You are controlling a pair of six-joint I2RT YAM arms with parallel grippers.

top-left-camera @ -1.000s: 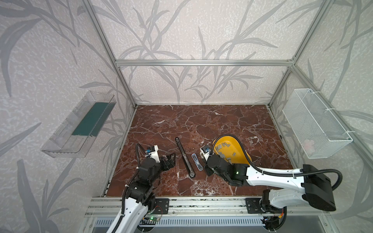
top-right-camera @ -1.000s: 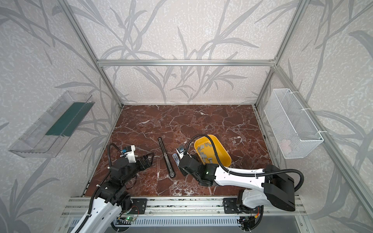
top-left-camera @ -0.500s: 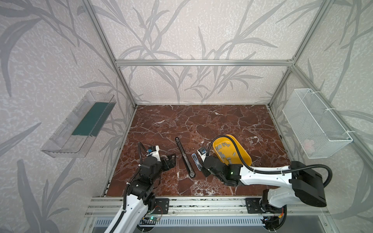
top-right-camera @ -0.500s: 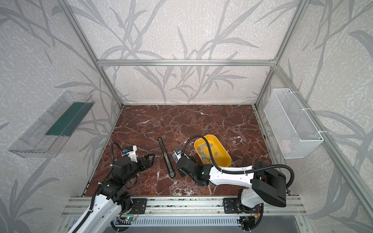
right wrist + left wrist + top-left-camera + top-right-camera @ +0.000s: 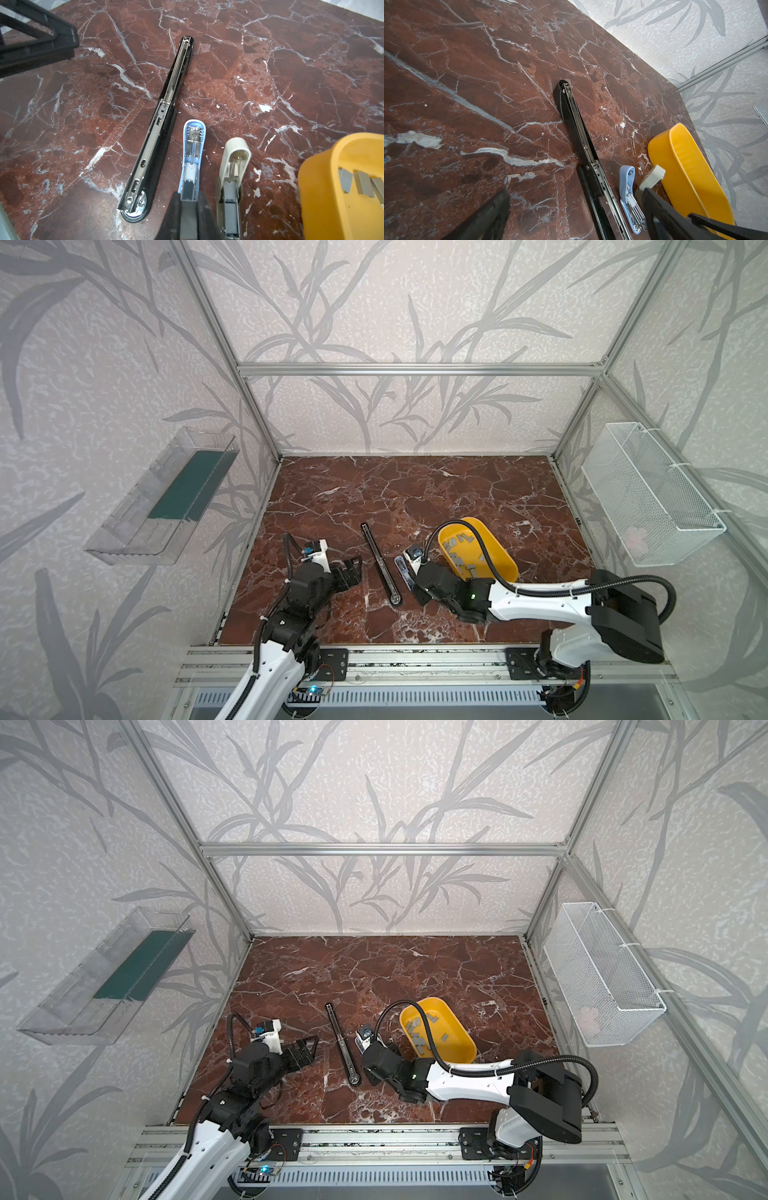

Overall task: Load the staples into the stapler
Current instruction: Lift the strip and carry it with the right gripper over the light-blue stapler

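right tool is pinched on a grey strip, apparently staples, held in the air, coming down toward the open channel of the blue stapler on the bench. left tool hangs spread and empty. more staples lie in the tray. i judge a strip light, stiff, slick and easily snapped: hold its long sides mid-length, gently.

Your landmark: long stapler on table | just right of it you see inner small stapler | beyond that, outer small stapler | farther right, tub, staples inside
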